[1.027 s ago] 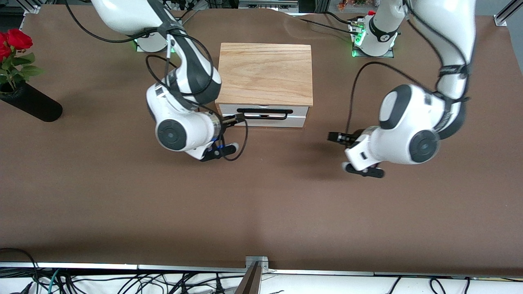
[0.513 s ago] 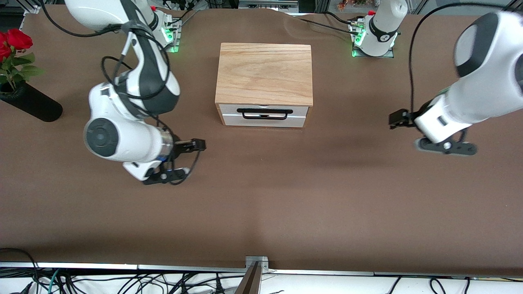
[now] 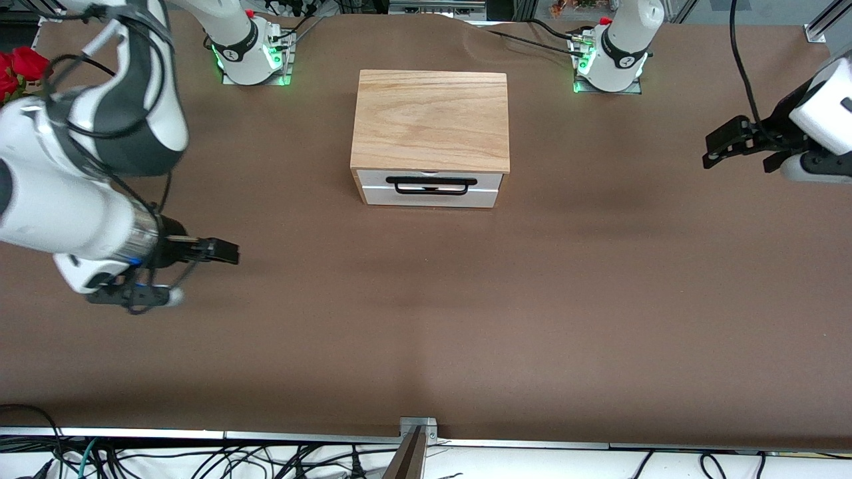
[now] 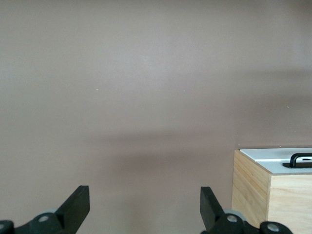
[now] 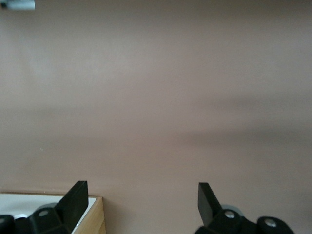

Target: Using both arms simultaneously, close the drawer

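Observation:
The drawer has a white front panel and a black bar handle. It sits pushed into the light-wood box at the table's middle, its front flush with the box. My right gripper is open and empty over bare table toward the right arm's end, well clear of the box. My left gripper is open and empty over the table toward the left arm's end. The left wrist view shows my left gripper and the box. The right wrist view shows my right gripper and the box's corner.
A black vase with red roses stands at the right arm's end of the table, close to the right arm's elbow. The arm bases flank the box. A metal bracket sits on the table's near edge.
Both arms have swung away from the box toward their own ends of the table. The right gripper, at the handle one second ago, has left it. The drawer has not moved.

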`<control>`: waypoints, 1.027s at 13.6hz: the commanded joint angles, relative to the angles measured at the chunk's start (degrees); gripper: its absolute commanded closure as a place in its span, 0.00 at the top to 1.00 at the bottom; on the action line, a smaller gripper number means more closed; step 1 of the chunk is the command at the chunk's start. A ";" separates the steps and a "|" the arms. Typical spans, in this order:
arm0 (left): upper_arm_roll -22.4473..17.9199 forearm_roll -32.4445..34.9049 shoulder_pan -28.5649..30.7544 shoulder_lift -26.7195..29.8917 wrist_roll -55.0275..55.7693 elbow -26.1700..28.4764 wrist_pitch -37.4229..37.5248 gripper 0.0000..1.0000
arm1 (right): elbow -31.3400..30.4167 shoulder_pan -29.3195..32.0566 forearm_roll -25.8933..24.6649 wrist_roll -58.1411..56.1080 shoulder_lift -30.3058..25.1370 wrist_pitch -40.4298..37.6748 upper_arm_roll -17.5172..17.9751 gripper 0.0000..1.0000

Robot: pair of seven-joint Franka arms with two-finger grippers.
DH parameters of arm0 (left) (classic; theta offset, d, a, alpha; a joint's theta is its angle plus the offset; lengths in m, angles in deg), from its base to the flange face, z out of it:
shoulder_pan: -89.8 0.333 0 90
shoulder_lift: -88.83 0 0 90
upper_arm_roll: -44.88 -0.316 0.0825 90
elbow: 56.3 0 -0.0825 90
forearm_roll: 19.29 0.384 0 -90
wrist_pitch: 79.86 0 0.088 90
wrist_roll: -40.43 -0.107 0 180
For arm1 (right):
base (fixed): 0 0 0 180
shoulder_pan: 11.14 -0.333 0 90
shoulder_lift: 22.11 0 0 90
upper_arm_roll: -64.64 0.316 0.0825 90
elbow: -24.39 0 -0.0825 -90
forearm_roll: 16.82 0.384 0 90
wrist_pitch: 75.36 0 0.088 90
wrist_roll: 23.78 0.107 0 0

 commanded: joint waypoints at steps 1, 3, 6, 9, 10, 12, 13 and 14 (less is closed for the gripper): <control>1.03 -0.16 0.23 0.70 6.22 0.95 1.13 1.00 | -1.73 4.30 -5.53 -0.14 -5.36 -2.09 0.90 1.00; 2.52 1.93 -0.38 0.09 11.71 0.86 1.93 1.00 | -2.44 5.19 -11.17 -0.14 -7.56 -2.10 2.12 1.00; 2.80 4.23 0.05 -0.01 4.99 0.77 0.71 1.00 | -6.55 13.77 -14.95 0.03 -12.91 -0.34 12.88 1.00; 2.62 3.79 0.49 0.08 -0.05 0.77 -0.53 1.00 | -16.83 21.26 -23.84 -0.31 -19.95 4.03 23.73 1.00; 2.71 3.79 0.49 0.08 -0.15 0.77 -0.53 1.00 | -19.29 22.15 -23.85 -0.41 -21.44 5.19 24.79 1.00; 2.79 3.36 0.41 0.08 -0.41 0.77 -0.53 1.00 | -20.63 23.39 -23.59 -0.32 -22.34 4.68 25.94 1.00; 2.79 3.26 0.49 0.08 -0.41 0.77 -0.53 1.00 | -20.29 22.95 -23.41 -0.23 -21.64 4.15 26.03 1.00; 2.53 3.18 0.58 -0.01 -0.58 0.77 -0.62 1.00 | -19.94 23.04 -23.15 -0.32 -21.37 2.84 26.30 1.00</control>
